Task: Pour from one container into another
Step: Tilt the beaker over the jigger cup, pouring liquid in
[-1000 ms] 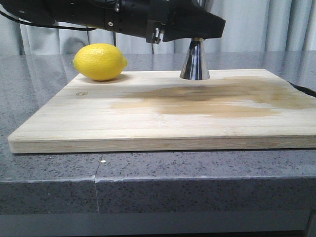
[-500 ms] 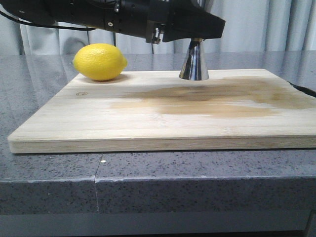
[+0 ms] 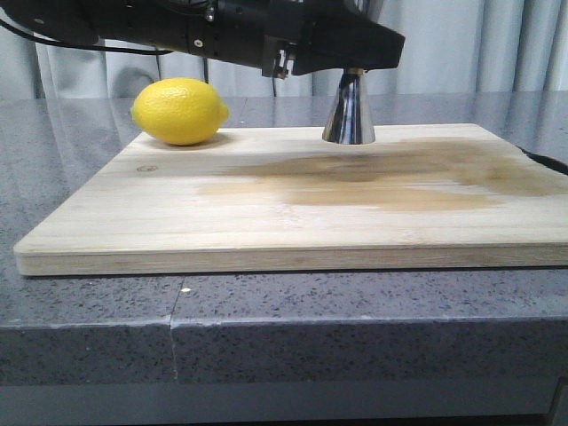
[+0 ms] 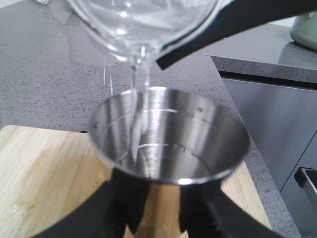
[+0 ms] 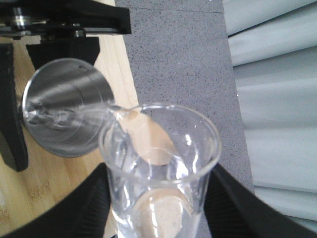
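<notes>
- One lemon [image 3: 179,111] sits at the far left of my one wooden board [image 3: 266,222].
- My left gripper [image 4: 158,218] clasps the one steel jigger [image 4: 168,136], held upright above the board.
- My right gripper [image 5: 158,208] clenches the one glass beaker [image 5: 161,163], tipped over the jigger's mouth, water streaming in.

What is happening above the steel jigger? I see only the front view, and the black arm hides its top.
Observer: The glass beaker is tilted over the jigger, and a thin clear stream runs from its lip into the cup.
Operator: Which gripper holds the beaker?
Observer: The right gripper; its jaws are shut on the beaker's sides.
Operator: And the jigger, does it stand free?
Observer: No, the left gripper clamps it below the cup.
</notes>
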